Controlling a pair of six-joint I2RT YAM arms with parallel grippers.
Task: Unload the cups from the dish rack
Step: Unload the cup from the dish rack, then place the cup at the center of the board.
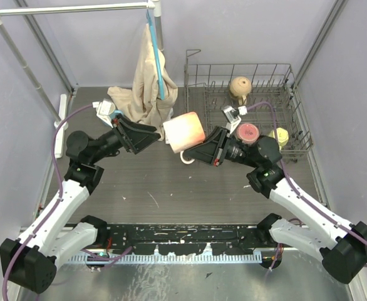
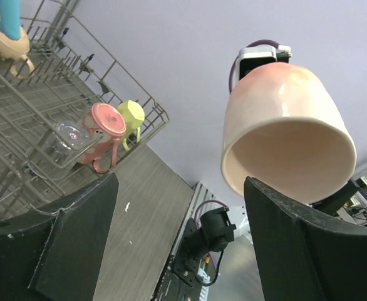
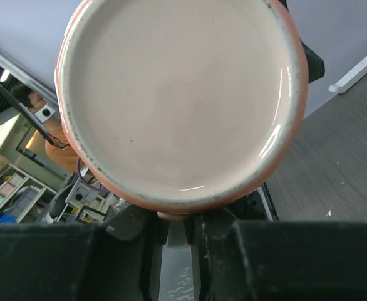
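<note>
A salmon pink mug (image 1: 185,130) hangs in the air over the middle of the table, lying on its side. My right gripper (image 1: 197,152) is shut on its cream handle, which shows pinched between the fingers (image 3: 182,216) under the mug's base (image 3: 183,94). My left gripper (image 1: 156,135) stands open just left of the mug, whose open mouth (image 2: 287,157) faces it; nothing lies between its fingers (image 2: 180,207). The grey wire dish rack (image 1: 296,94) at the back right holds a tan mug (image 1: 240,86), a pink mug (image 1: 248,132), a yellow-green mug (image 1: 280,135) and a clear glass (image 2: 64,135).
A beige cloth (image 1: 147,88) hangs from a white rail (image 1: 77,9) at the back left, right behind my left gripper. White frame poles stand at the table's back corners. The black base rail (image 1: 183,241) runs along the near edge.
</note>
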